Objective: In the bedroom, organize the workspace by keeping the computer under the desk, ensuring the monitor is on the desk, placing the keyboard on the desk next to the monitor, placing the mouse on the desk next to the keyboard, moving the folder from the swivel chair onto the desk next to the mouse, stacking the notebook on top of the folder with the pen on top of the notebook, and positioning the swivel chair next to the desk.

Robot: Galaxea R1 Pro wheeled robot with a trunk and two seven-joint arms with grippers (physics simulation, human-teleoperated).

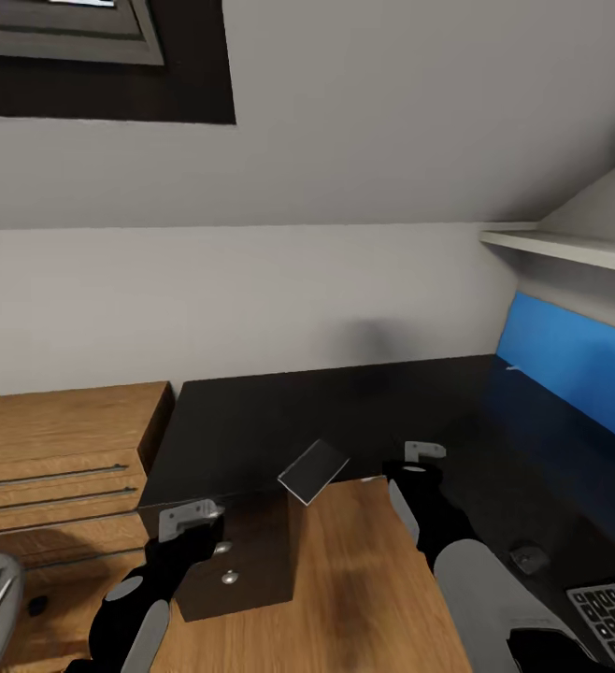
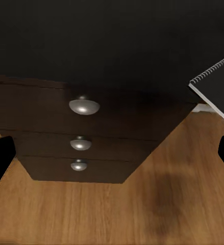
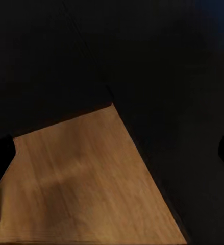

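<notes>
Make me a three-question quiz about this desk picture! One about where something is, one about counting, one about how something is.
1. Where does the notebook lie?
A. at the desk's front edge, sticking out over it
B. on the wooden cabinet
C. on the floor

2. How many round silver knobs are on the drawer unit?
A. one
B. three
C. five

3. How is the left gripper?
A. shut on the notebook
B. shut on a knob
C. open, holding nothing

Answers: 1 A, the head view shows the grey notebook overhanging the black top's edge. 2 B, the left wrist view shows three knobs in a column. 3 C, its dark fingertips sit far apart at that view's edges.
</notes>
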